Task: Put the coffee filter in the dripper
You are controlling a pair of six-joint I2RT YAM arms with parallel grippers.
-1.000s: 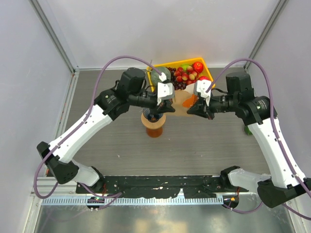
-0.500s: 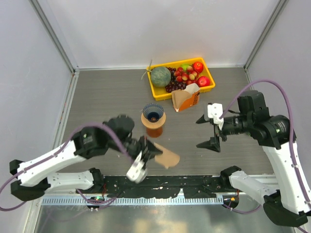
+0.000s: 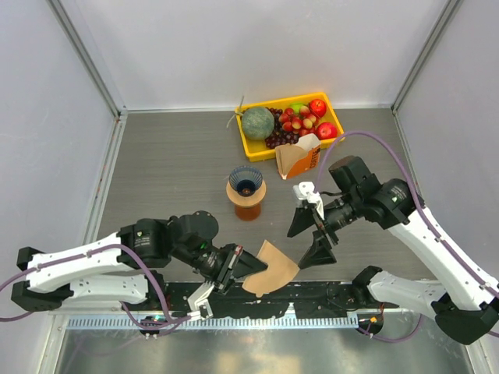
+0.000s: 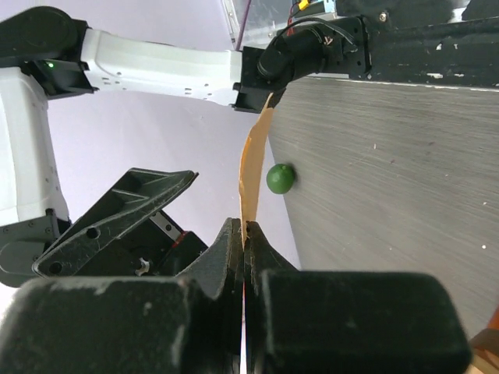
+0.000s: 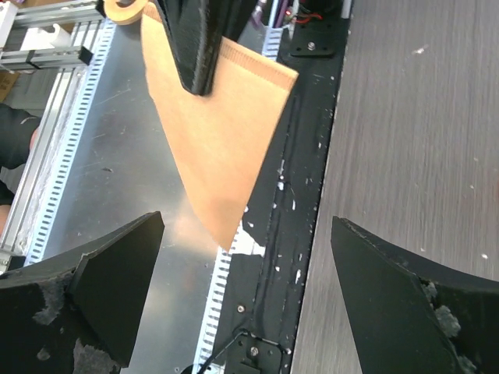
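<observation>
The coffee filter [image 3: 270,269], a flat tan paper fan, hangs over the table's near edge. My left gripper [image 3: 238,265] is shut on its left edge. In the left wrist view the coffee filter [image 4: 253,164] stands edge-on out of the shut left gripper [image 4: 244,231]. My right gripper [image 3: 309,238] is open just right of the filter, apart from it. In the right wrist view the coffee filter [image 5: 214,132] hangs ahead of the wide-open right gripper [image 5: 247,221]. The dripper [image 3: 246,181], a dark blue cone, sits empty on the orange-brown stand [image 3: 248,206] mid-table.
A yellow tray [image 3: 337,125] with a melon [image 3: 257,123], grapes and apples stands at the back. An orange-and-white carton [image 3: 299,158] stands in front of it. A green lime [image 4: 281,178] lies on the table. The black base rail [image 3: 312,294] runs along the near edge.
Both arms have left the carton area for the near edge. The left gripper carried the filter there and turned it. The right gripper opened and swung left toward the filter.
</observation>
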